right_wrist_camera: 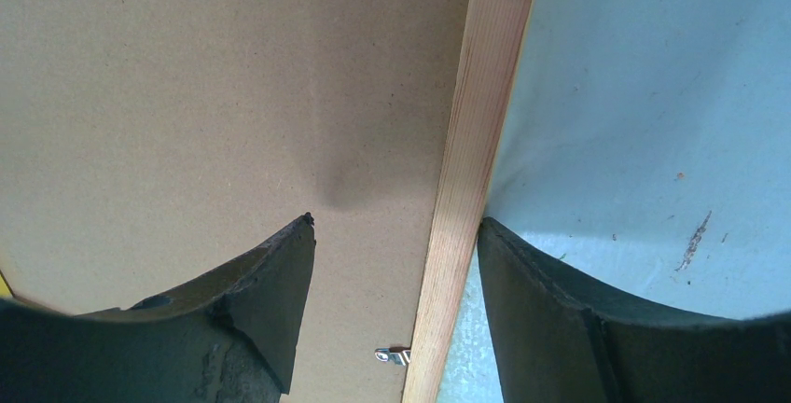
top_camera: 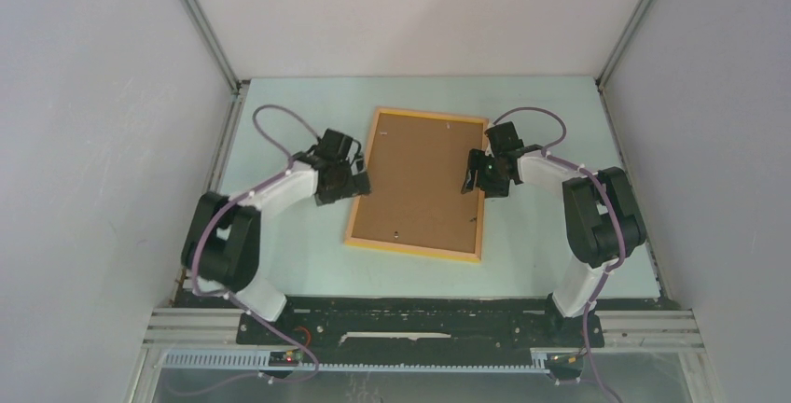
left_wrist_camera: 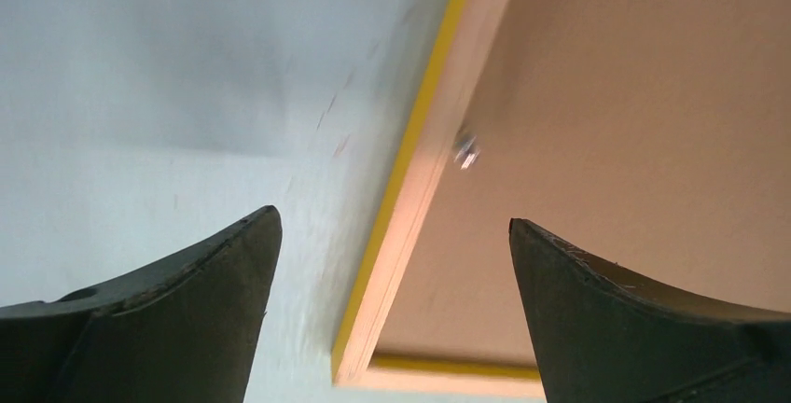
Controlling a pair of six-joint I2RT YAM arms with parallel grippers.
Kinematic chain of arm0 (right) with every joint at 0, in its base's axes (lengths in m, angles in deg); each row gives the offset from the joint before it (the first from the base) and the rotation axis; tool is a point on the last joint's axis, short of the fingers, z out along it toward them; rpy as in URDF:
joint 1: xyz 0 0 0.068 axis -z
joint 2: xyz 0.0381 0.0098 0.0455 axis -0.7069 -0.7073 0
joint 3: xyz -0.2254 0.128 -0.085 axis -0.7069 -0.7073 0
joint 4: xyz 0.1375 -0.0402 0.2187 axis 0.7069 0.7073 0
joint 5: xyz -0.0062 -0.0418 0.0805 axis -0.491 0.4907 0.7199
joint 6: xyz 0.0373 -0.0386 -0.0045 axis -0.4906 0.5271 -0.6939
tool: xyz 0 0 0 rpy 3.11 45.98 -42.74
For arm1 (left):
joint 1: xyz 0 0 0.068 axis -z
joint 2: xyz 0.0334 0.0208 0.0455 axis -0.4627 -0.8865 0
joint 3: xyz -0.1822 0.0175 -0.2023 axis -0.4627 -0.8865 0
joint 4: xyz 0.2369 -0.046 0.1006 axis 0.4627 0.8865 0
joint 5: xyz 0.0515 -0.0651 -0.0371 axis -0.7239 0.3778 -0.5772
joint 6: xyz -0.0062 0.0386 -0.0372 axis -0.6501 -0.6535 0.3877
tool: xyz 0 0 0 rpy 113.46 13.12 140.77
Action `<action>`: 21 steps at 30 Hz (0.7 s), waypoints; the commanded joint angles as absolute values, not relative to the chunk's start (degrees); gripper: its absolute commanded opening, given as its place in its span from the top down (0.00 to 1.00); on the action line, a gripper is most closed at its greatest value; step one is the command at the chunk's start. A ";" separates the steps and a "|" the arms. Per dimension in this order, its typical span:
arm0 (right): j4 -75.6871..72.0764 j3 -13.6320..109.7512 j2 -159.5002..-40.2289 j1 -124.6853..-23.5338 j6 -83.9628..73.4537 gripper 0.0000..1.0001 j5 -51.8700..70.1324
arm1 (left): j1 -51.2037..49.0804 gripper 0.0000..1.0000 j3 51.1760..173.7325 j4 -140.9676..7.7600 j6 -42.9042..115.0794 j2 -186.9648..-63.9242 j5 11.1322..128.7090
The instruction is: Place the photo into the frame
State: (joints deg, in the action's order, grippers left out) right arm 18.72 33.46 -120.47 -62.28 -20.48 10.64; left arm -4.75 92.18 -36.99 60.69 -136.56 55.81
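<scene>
Starting at the left, finds the left arm [top_camera: 270, 193] rising from its base at the near edge, folded at the elbow and reaching inward, with the left gripper [top_camera: 360, 182] low over the left rail of the frame [top_camera: 415, 250]. Reads those jaws as spread wide and holding nothing: in the wrist view, one of the fingers [left_wrist_camera: 205, 310] over the pale table [left_wrist_camera: 140, 95], the other over the brown backing board [left_wrist_camera: 644, 95], with the rail and its near-left corner between them, untouched. Notes a small metal tab [left_wrist_camera: 465, 149] on the board just inside that rail. Places the frame flat, back up, mid-table, long sides running away from the bases at a slight tilt, the backing board filling it; cannot tell where the photo is. Counts open table on every side of the frame, broader at left and right than at the far edge. At the right, finds the right arm [top_camera: 597, 216] mirrored, elbow high, wrist turned inward, the right gripper [top_camera: 478, 174] over the right rail. Reads its jaws as partly apart, straddling the rail without clamping it: one finger over the board, clear of the wood, the other at the rail's outer edge over bare table; cannot tell whether that one touches.
</scene>
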 commanded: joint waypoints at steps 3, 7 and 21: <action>18.52 33.02 -121.38 -63.20 -20.60 0.28 12.44 | -4.72 0.00 115.28 -33.84 45.41 -151.37 48.89; 18.60 33.03 -121.24 -63.18 -20.43 0.28 12.35 | -5.59 0.01 125.89 -33.80 42.64 -161.31 49.76; 18.08 33.01 -121.69 -63.14 -20.53 0.29 13.27 | -7.86 0.23 147.83 -31.06 42.77 -179.54 55.25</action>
